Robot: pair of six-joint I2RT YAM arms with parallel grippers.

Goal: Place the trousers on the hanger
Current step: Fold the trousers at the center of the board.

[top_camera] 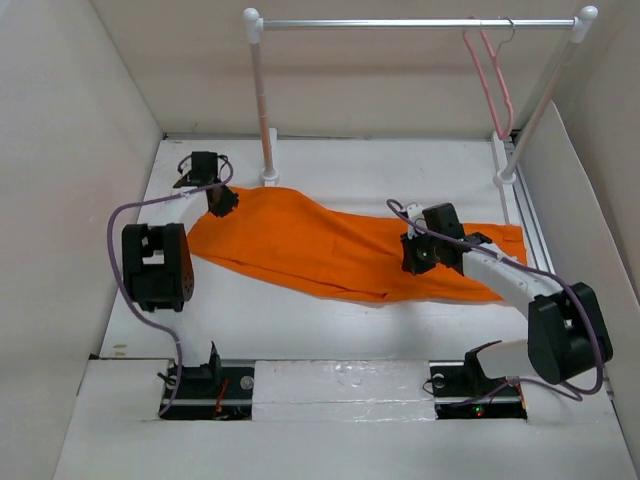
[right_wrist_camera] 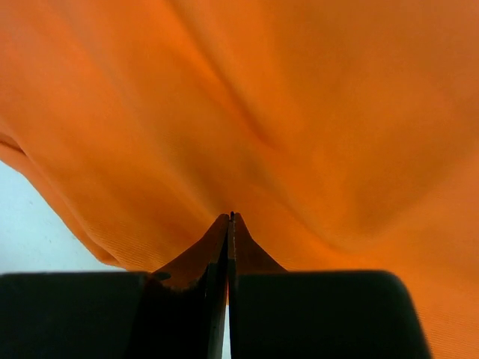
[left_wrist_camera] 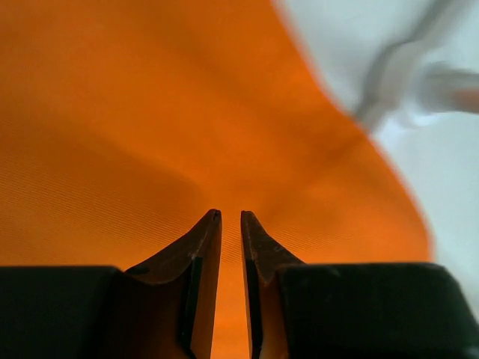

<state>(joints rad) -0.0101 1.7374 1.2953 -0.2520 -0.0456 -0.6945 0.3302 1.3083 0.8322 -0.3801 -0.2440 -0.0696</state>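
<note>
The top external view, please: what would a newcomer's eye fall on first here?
The bright orange trousers, spread across the middle of the white table, dominate. The left gripper is closing over their left end near the left post of the metal rail, and the right gripper pinches the cloth right of centre. At the back, the pale-pink hanger hangs empty from the right end of that rail.
</note>
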